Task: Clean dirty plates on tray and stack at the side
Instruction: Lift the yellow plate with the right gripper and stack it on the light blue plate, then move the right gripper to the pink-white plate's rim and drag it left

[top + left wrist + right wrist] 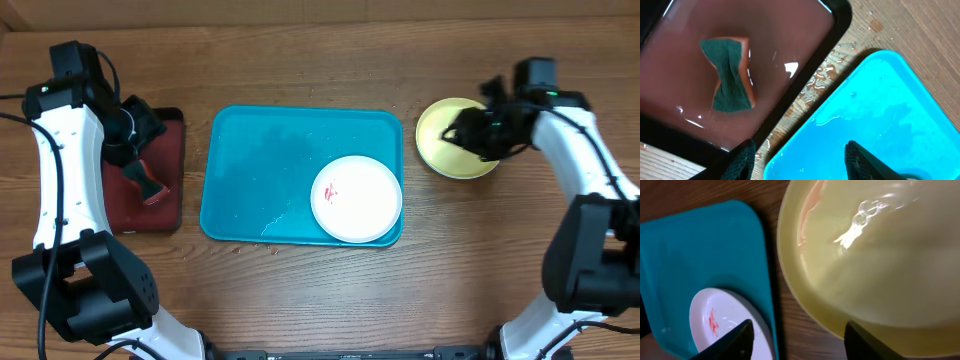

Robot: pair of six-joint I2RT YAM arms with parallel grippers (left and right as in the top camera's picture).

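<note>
The turquoise tray point(260, 160) lies at the table's middle, wet. A white plate point(357, 198) with a small red smear sits in its near right corner. A yellow-green plate point(445, 160) lies on the table right of the tray. My right gripper point(458, 132) hovers over it, open and empty. The right wrist view shows the yellow-green plate point(880, 255), the white plate point(720, 325), the tray point(700, 250) and the open jaws point(797, 340). My left gripper point(148, 128) is open and empty above the dark red tray, as its jaws point(800, 162) show. The light blue plate is out of view.
A dark red tray point(170, 150) lies left of the turquoise tray and holds water and a green-and-orange sponge point(730, 75), also in the overhead view point(150, 187). Water drops lie on the wood between the two trays point(815, 85).
</note>
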